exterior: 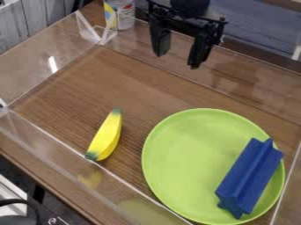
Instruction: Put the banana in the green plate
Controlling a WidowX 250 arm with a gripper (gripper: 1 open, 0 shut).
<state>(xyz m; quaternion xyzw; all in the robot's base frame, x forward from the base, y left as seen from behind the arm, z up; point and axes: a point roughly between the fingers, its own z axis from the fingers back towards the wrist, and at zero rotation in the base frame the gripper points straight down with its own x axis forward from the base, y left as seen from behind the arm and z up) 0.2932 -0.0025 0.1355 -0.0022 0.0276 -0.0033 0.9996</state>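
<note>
A: While the gripper (177,48) is hanging released at the far side, what is lying open?

B: Bare wood is stretching between it and the banana (106,135), which is lying near the clear front wall (59,163), just beside the green plate (188,158).

A: Anything else?

B: A blue block (251,177) is sitting on the plate; a bottle's (118,13) label is reading too blurred.

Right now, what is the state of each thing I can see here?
banana: lying on the wooden table, left of the plate, not held.
green plate: flat on the table, carrying only the blue block.
blue block: lying on the plate's right side.
gripper: fingers open, pointing down, holding nothing, above the table's far part.
</note>
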